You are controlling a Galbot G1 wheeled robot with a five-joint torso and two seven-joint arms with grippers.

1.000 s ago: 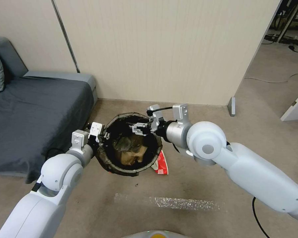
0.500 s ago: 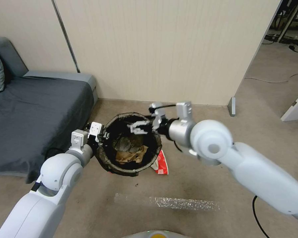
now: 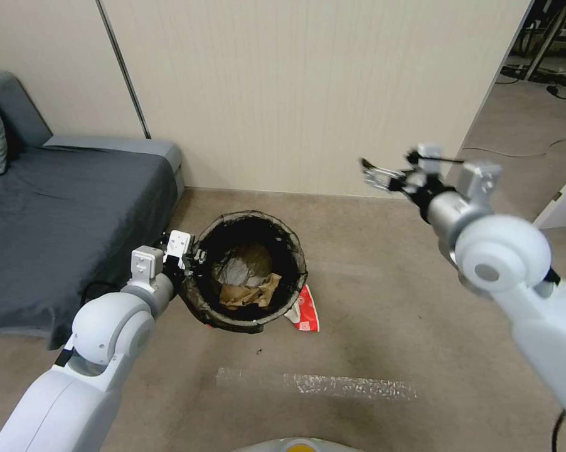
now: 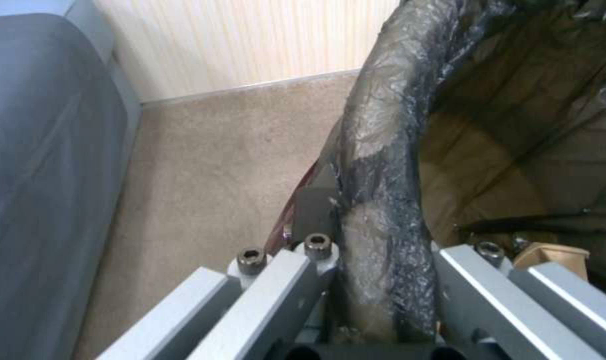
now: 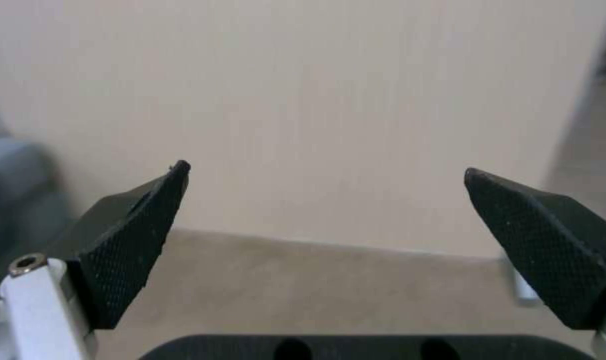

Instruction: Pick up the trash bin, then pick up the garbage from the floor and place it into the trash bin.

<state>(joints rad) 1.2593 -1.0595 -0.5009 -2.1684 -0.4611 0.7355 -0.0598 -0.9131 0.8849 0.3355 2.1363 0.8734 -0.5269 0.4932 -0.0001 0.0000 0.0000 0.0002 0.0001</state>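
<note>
Right now the left gripper (image 3: pixel 192 257) is clamping the left rim of the trash bin (image 3: pixel 248 271), one finger inside and one outside the bag-covered edge, as the left wrist view is showing. The bin is held up off the floor toward the far wall, just right of the grey sofa (image 3: pixel 63 213), with a tan paper bag (image 3: pixel 248 294) and crumpled film lying inside it. The right gripper (image 3: pixel 376 174) is hanging high on the right, well away from the bin, its jaws spread wide and holding nothing. A red-and-white wrapper (image 3: pixel 305 309) is lying on the floor (image 3: pixel 383 301), below the bin's right near side and partly hidden by it. The risk from here, as I judge it, is that the one-sided rim grip is letting the bin tilt or the slick liner slide off. Reaching for the partly hidden wrapper could also knock the bin.
</note>
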